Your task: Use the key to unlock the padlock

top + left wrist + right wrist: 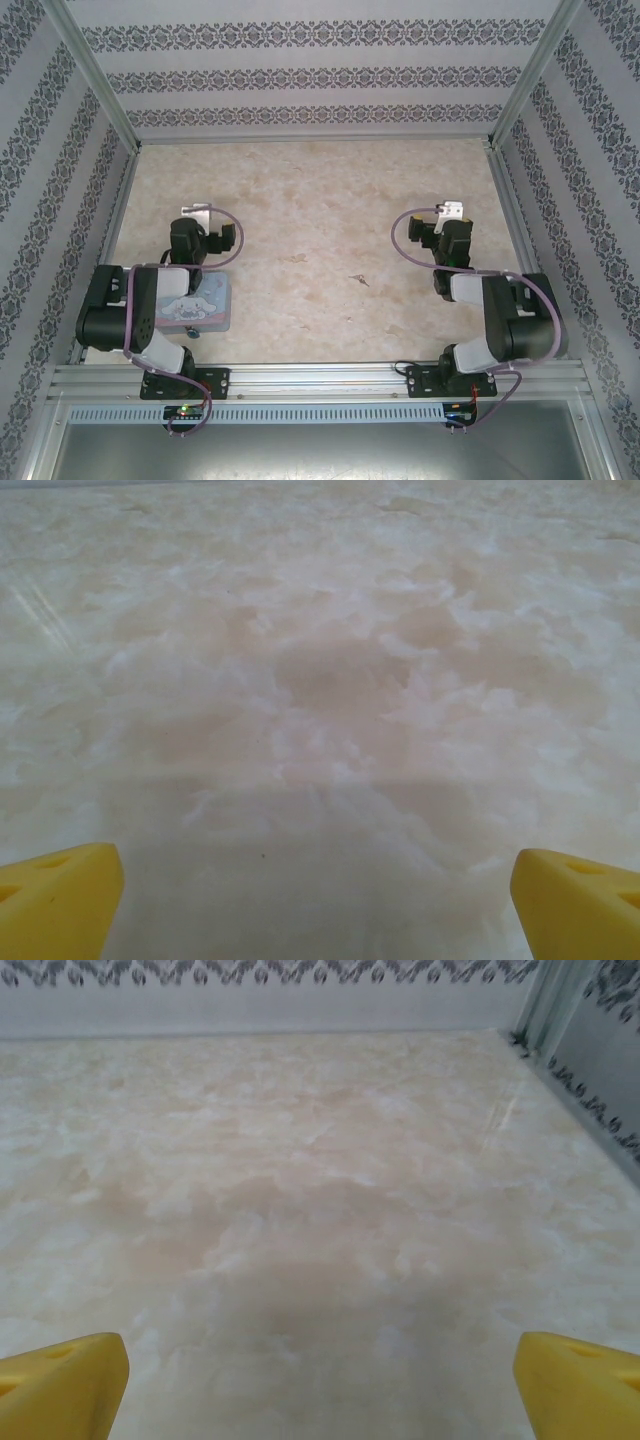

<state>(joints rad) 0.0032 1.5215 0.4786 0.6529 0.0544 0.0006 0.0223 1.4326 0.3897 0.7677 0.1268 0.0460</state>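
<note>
Two agape: left end effector (196, 213), right end effector (455, 212); cartoon-printed tin (211, 302).

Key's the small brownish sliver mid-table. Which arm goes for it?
Probably right. The key lies slightly right of centre, nearer the right arm's fingers than the left arm's fingers. Both sets are open.

I saw the key (357, 279) lying flat, a thin brownish sliver, about mid-worktop. The padlock (190, 329), a tiny dark speck, sat towards the near-left corner, too small to tell its state.
</note>
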